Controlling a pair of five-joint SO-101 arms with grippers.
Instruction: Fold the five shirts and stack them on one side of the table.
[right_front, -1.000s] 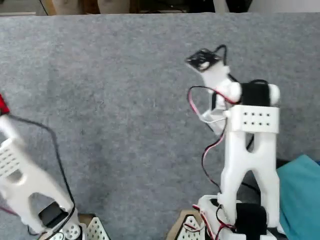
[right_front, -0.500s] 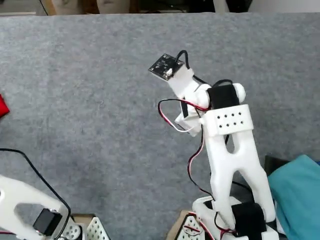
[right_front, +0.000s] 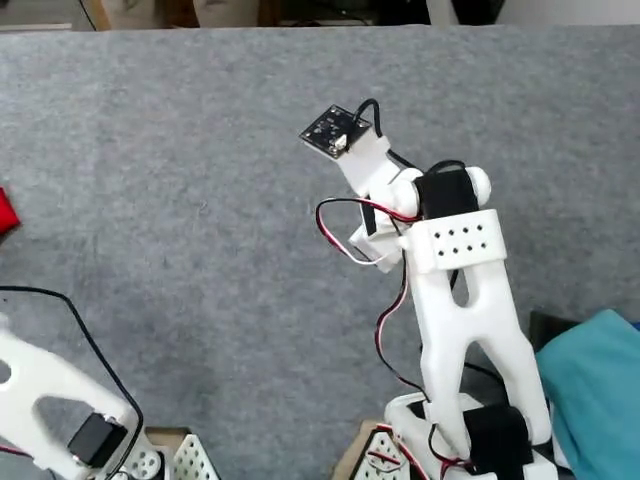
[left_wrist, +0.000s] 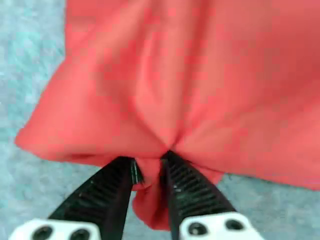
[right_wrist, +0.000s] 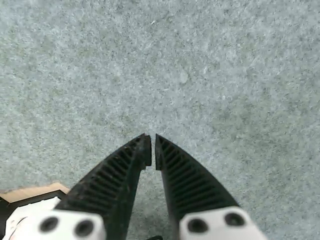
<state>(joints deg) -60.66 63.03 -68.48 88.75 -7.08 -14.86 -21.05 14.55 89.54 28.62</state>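
Observation:
In the left wrist view my left gripper (left_wrist: 150, 162) is shut on a bunched fold of a red shirt (left_wrist: 190, 75), whose cloth spreads out beyond the fingers over the grey felt. In the high view a small corner of that red shirt (right_front: 5, 212) pokes in at the table's left edge, and the left arm (right_front: 60, 410) stands at the lower left. My right gripper (right_wrist: 153, 150) hangs shut with nothing between its fingers above bare grey felt; in the high view the right arm (right_front: 440, 240) stands near the table's middle. A teal shirt (right_front: 598, 390) lies at the lower right.
The grey felt table (right_front: 200, 150) stretches wide across the high view. Red and white wires (right_front: 355, 235) loop off the right arm. Arm bases and a cardboard piece (right_front: 360, 455) sit at the near edge.
The right arm has swung left toward the table's middle and then stopped. The left arm has shifted toward the left edge, and the red cloth at that edge sits slightly lower.

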